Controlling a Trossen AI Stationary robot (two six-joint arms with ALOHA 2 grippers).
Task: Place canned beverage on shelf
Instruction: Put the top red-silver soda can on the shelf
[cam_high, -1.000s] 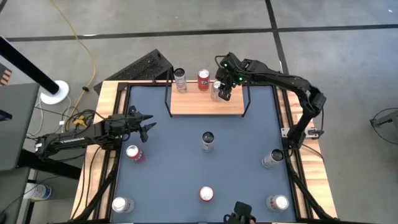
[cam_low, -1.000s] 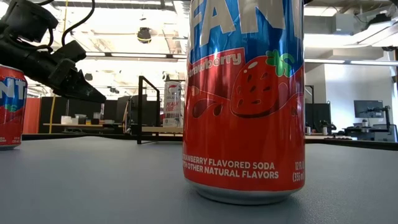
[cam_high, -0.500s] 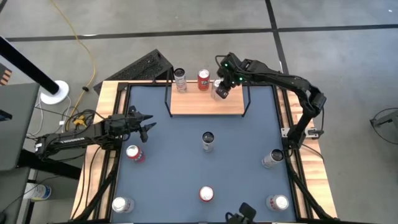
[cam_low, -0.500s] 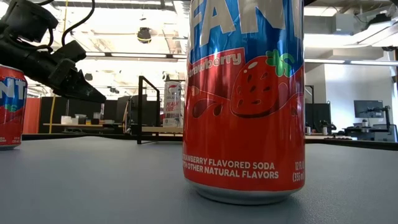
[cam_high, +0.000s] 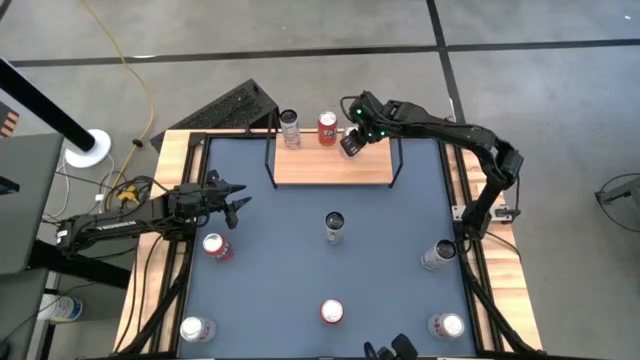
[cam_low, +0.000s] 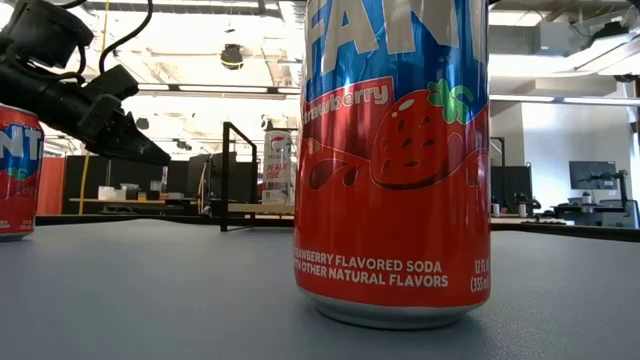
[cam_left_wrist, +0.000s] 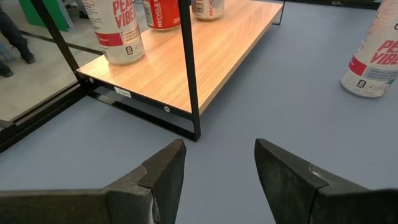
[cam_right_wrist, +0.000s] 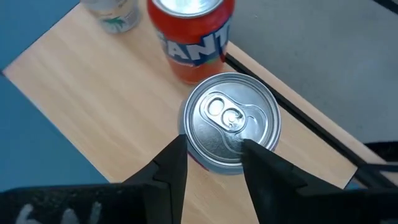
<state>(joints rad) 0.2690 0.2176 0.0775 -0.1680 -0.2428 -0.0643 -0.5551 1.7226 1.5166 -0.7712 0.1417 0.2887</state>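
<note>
Your shelf (cam_high: 330, 168) is bare along its front half. Three cans (cam_high: 326, 127) crowd its back edge, beside black posts (cam_high: 270, 158).

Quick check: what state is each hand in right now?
Left hand: open, empty, beside the shelf.
Right hand: shut on the silver can, at the shelf.

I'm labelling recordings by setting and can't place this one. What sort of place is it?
Probably a robotics lab or an open workshop hall: bare concrete floor around the table, exposed ceiling lights, and desks with monitors in the room behind.
</note>
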